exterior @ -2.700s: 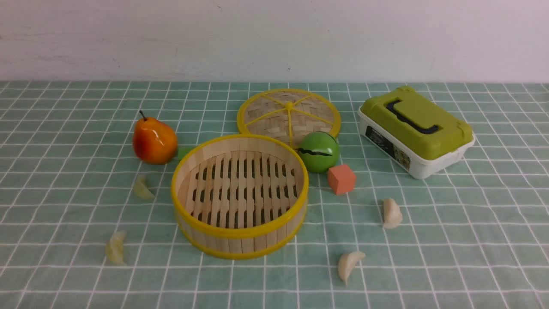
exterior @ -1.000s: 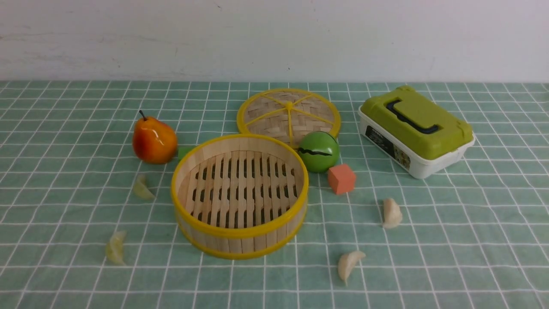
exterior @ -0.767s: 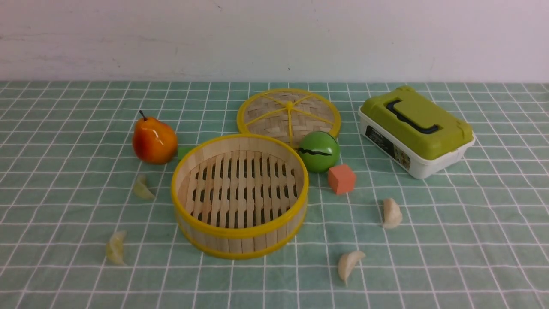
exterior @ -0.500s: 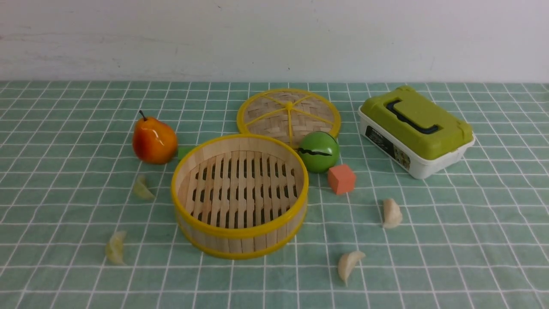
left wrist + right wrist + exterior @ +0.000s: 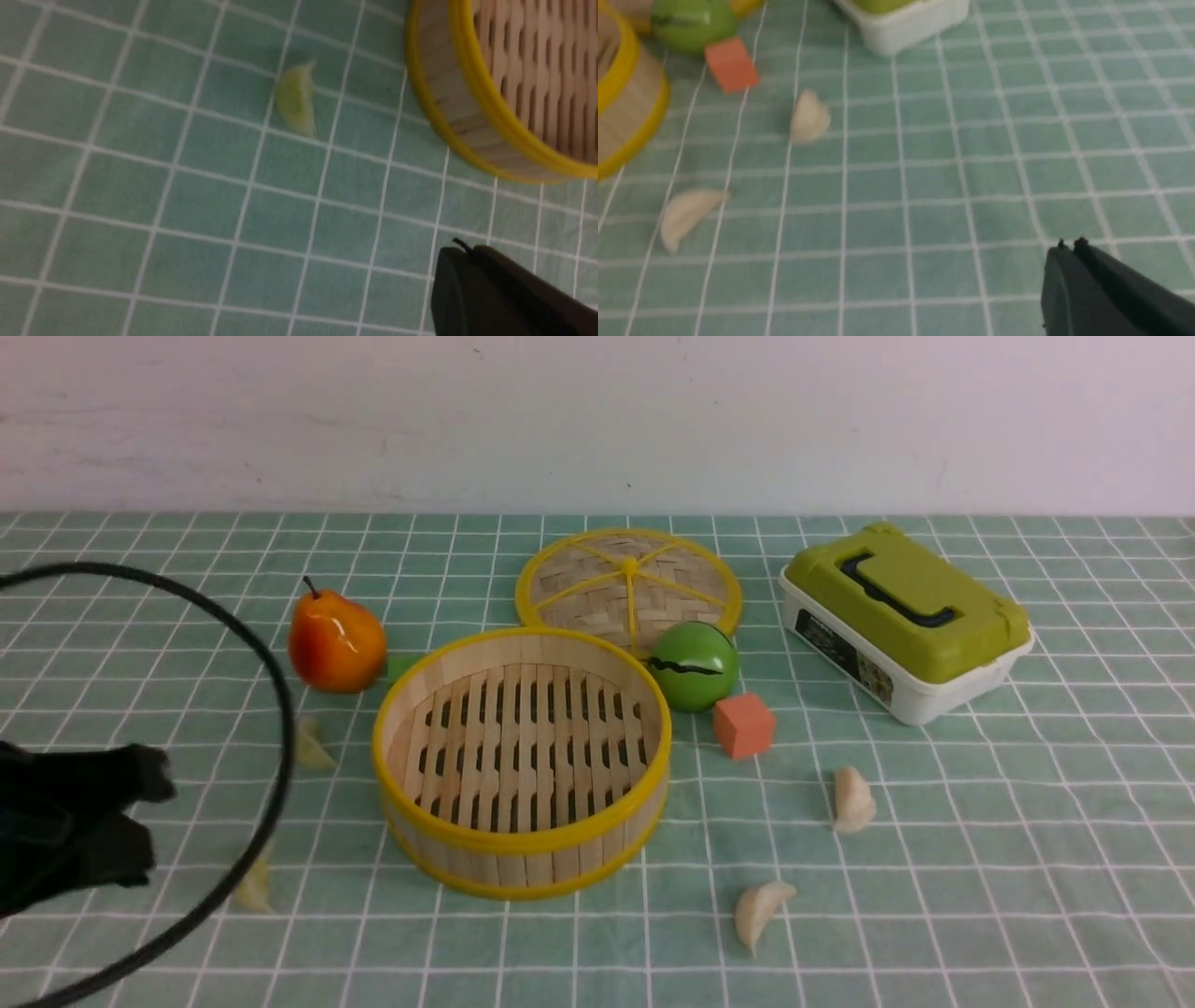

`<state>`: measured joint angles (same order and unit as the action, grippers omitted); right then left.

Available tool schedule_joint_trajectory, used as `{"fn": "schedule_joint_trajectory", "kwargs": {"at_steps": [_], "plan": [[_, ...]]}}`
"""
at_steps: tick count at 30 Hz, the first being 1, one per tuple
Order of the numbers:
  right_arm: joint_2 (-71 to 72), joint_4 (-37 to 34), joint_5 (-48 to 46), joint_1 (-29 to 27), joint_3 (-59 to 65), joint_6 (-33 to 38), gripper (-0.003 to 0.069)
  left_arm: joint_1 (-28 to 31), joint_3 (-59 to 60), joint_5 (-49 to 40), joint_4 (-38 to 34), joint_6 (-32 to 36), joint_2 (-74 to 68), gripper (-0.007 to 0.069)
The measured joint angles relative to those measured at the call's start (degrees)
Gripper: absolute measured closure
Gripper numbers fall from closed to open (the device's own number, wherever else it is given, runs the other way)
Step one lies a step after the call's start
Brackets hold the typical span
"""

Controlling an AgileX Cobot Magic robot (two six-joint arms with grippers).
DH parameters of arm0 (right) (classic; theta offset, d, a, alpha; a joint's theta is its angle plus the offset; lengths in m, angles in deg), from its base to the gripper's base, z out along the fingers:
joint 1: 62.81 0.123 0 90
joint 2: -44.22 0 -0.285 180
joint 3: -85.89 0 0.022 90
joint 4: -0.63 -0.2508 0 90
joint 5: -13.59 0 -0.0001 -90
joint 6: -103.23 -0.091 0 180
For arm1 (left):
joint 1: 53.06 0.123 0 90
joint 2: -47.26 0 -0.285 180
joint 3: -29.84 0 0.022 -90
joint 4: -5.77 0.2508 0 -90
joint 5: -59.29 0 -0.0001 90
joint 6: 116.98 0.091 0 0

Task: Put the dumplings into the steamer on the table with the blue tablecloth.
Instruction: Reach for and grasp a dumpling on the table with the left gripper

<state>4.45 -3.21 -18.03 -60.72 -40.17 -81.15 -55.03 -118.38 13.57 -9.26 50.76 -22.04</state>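
The steamer [image 5: 523,842] stands empty in the middle of the table's blue tablecloth [image 5: 980,896]. Two dumplings lie left of it, one [image 5: 310,747] near the pear and one [image 5: 250,889] nearer me, the latter crossed by a black cable. Two more dumplings [image 5: 852,800] [image 5: 761,910] lie to its right. My left arm [image 5: 84,821] reaches in at the left edge. In the left wrist view my left gripper [image 5: 460,249] is shut and empty, apart from a dumpling [image 5: 295,102] beside the steamer [image 5: 439,107]. My right gripper [image 5: 1070,246] is shut and empty, away from two dumplings [image 5: 810,116] [image 5: 686,214].
A woven yellow-rimmed lid [image 5: 627,581] lies behind the steamer. A pear [image 5: 334,639] stands at the back left. A green ball [image 5: 694,665] and an orange cube [image 5: 743,724] sit at the steamer's right. A green-lidded white box [image 5: 901,616] stands at the back right. A black cable [image 5: 271,709] loops over the left side.
My left arm and its cable loop have come into the front view from the left. The steamer, dumplings and other objects have not moved.
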Motion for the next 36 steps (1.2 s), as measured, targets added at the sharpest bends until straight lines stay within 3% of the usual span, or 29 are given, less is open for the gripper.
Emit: {"fn": "schedule_joint_trajectory", "kwargs": {"at_steps": [5, 8, 17, 20, 26, 32, 36], "plan": [[-9.26, -7.44, -1.30, 3.88, -0.06, 9.14, 0.0660, 0.00, -5.27, -0.82, -0.70, 2.50, -11.55, 0.0626], [-12.37, -12.96, 0.82, 7.13, -0.29, 14.72, 0.0660, 0.00, -9.91, -2.07, 1.10, 2.76, -18.80, 0.0574], [-13.14, -18.34, 1.40, 11.19, -0.53, 19.96, 0.0660, 0.00, -13.97, 2.52, 6.21, 2.77, -30.81, 0.0308], [-13.14, -18.94, 1.40, 11.19, -0.53, 20.01, 0.0660, 0.00, -14.07, 3.47, 7.19, 3.53, -34.90, 0.0265], [-13.18, -19.98, 1.50, 11.19, -0.53, 20.01, 0.0660, 0.00, -14.09, 5.88, 9.41, 4.47, -41.57, 0.0300], [-13.18, -19.98, 1.52, 11.19, -0.53, 20.01, 0.0660, 0.00, -14.63, 5.76, 9.57, 4.56, -42.55, 0.0470], [-13.18, -20.03, 1.52, 11.19, -0.53, 20.01, 0.0660, 0.00, -14.63, 6.10, 8.64, 4.56, -42.00, 0.0468]]}}
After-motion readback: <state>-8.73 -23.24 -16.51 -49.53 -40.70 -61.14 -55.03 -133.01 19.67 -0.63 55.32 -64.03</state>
